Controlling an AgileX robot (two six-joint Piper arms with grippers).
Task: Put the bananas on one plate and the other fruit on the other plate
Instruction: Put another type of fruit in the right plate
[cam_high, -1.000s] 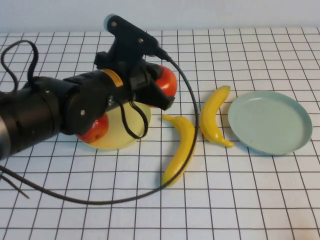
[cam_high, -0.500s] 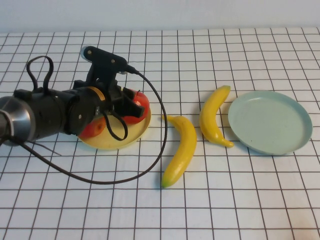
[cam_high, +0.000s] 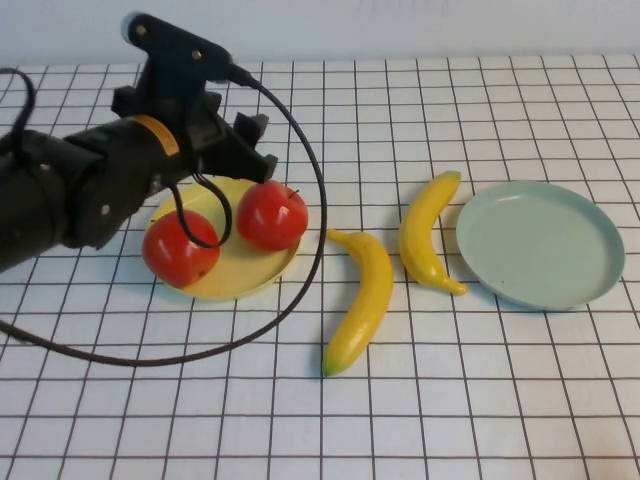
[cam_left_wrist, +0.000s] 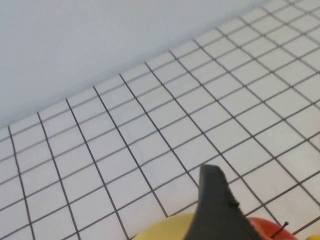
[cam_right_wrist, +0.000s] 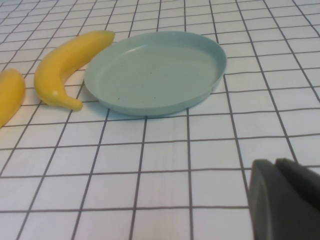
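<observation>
Two red apples (cam_high: 180, 247) (cam_high: 271, 215) lie on the pale yellow plate (cam_high: 245, 275) at the left. My left gripper (cam_high: 250, 148) hangs open and empty just above and behind that plate; the left wrist view shows one dark finger (cam_left_wrist: 215, 210) over an apple (cam_left_wrist: 267, 231). Two yellow bananas (cam_high: 362, 298) (cam_high: 428, 235) lie on the table between the plates. The blue-green plate (cam_high: 540, 243) at the right holds nothing. My right gripper (cam_right_wrist: 276, 162) is shut, low over the table near that plate (cam_right_wrist: 155, 72), out of the high view.
The left arm's black cable (cam_high: 300, 290) loops down over the table in front of the yellow plate, close to the nearer banana. The grid-patterned table (cam_high: 450, 420) ends at a pale wall behind.
My left gripper lowered the second apple onto the yellow plate, let it go, and rose up and back. The bananas and blue-green plate have not moved.
</observation>
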